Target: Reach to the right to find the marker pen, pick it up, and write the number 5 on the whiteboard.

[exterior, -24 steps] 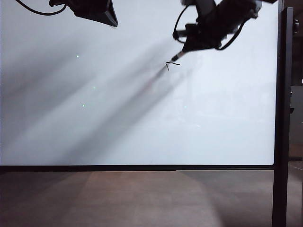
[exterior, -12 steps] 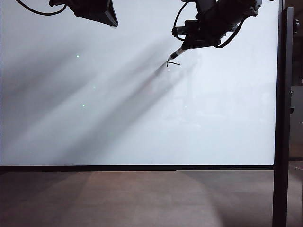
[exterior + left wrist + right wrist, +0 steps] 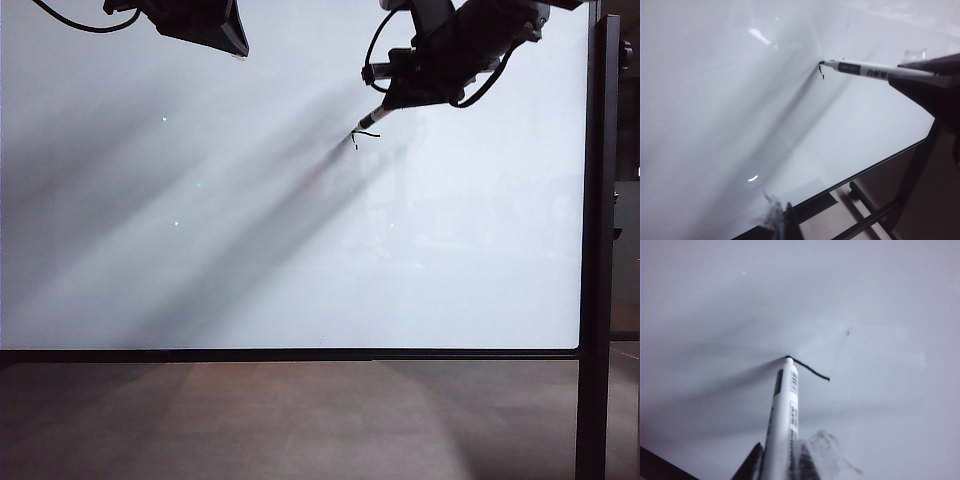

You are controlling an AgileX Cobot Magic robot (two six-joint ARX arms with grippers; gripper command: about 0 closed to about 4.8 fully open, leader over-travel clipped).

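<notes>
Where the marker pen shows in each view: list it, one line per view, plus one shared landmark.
Exterior view: the marker pen is upper right of centre, held by the right hand, tip on the whiteboard.
Left wrist view: the pen enters from the right edge, tip at the ink.
Right wrist view: the pen rises from the bottom centre.
Shared landmark: the black pen stroke at the tip.

The marker pen [image 3: 785,415] tip touches the whiteboard [image 3: 250,260] at the unfinished number 5 [image 3: 362,135].
</notes>
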